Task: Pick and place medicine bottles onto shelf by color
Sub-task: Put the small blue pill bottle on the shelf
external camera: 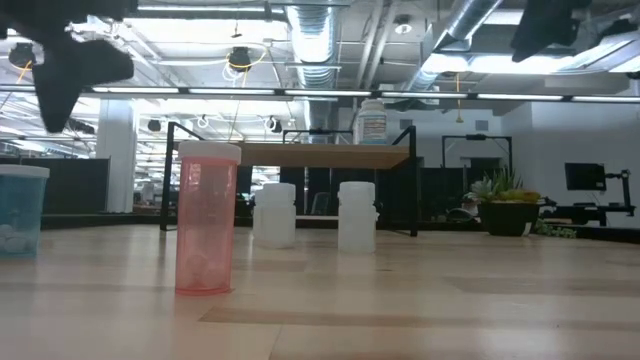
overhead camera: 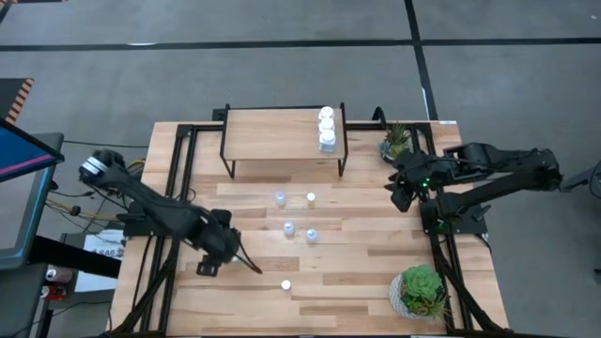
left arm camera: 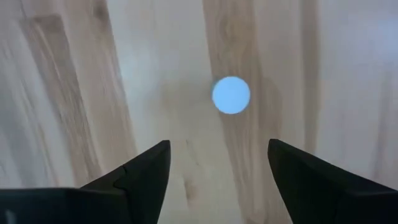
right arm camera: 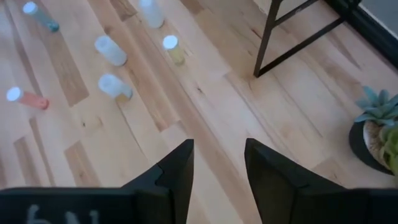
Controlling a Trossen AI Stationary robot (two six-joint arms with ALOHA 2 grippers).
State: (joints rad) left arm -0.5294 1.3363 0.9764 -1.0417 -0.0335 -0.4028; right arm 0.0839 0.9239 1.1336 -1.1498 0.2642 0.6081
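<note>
The shelf (overhead camera: 272, 134) stands at the table's far side with three white bottles (overhead camera: 326, 129) at its right end. Several small bottles stand on the table before it (overhead camera: 299, 216), and a pink one with a white cap (external camera: 205, 220) stands nearer (overhead camera: 285, 284). A pale-blue bottle (external camera: 20, 210) stands at the near left. My left gripper (overhead camera: 246, 261) is open and points down above a round pale cap (left arm camera: 231, 94), clear of it. My right gripper (overhead camera: 402, 199) is open and empty above the table's right side (right arm camera: 219, 146).
A small potted plant (overhead camera: 396, 141) stands at the far right beside the shelf, and a larger one (overhead camera: 420, 289) at the near right corner. Black frame rails run along the table's left and right edges. Bare wood lies between the bottles and my right gripper.
</note>
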